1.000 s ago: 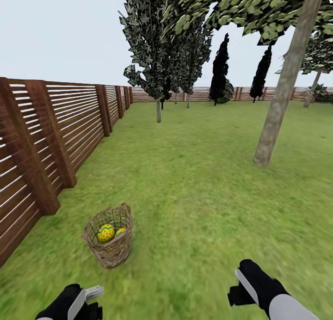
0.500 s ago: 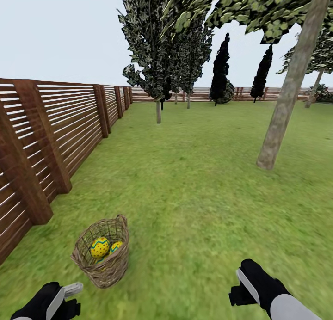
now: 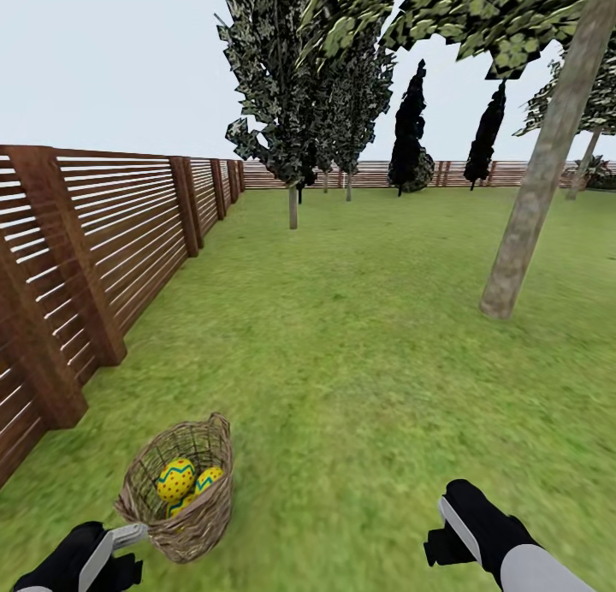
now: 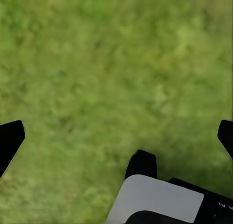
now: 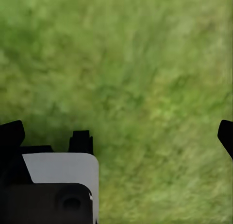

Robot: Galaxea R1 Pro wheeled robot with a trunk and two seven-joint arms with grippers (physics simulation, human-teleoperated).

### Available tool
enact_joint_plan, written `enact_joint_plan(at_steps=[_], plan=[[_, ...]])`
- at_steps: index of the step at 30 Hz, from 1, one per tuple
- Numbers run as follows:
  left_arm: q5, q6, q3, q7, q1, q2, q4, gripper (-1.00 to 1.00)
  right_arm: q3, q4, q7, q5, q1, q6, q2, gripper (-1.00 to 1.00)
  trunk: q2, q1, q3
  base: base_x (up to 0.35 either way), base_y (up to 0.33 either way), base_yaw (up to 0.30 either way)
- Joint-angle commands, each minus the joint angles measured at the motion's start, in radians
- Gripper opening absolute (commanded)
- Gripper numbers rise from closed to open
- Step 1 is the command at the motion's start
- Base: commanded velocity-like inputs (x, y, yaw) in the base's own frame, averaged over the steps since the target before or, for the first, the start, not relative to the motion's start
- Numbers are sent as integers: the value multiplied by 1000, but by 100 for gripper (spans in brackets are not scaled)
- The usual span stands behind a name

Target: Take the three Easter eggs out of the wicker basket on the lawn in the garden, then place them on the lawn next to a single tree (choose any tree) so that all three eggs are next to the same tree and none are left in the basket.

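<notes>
Head view: the wicker basket [image 3: 177,498] sits near left on the lawn [image 3: 359,361], Easter eggs [image 3: 175,479] inside, beside the fence [image 3: 94,250]; open grass runs right toward the tree [image 3: 535,190]; left gripper [image 4: 116,136] and right gripper [image 5: 116,134] are both spread, grasping nothing.

Before me mottled green grass [image 3: 359,335], a brown slatted wooden fence [image 3: 111,233] along my left and far side, narrow near-black cypresses [image 3: 409,130] ahead, pale overcast sky [image 3: 111,53] above.
</notes>
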Motion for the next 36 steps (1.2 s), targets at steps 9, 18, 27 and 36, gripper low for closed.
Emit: enact_joint_plan(at_steps=[9, 18, 27, 36], plan=[[9, 11, 3, 0, 0, 51, 0, 100, 8, -1, -4, -10, -1, 4, -2, 100, -1, 0, -1, 3, 0, 0], [0, 13, 0, -82, 0, 84, 1, 100, 8, -1, -4, -11, -1, 4, -3, 100, -1, 0, -1, 0, 1, 0], [4, 11, -2, -86, -1, 104, 1, 100, 8, -1, -4, -11, -1, 4, -4, 100, -1, 0, -1, 129, 238, 0], [3, 10, -2, -85, -1, 102, 1, 100, 9, -1, -4, -12, -1, 4, -4, 100, -1, 0, -1, 217, 95, 0]])
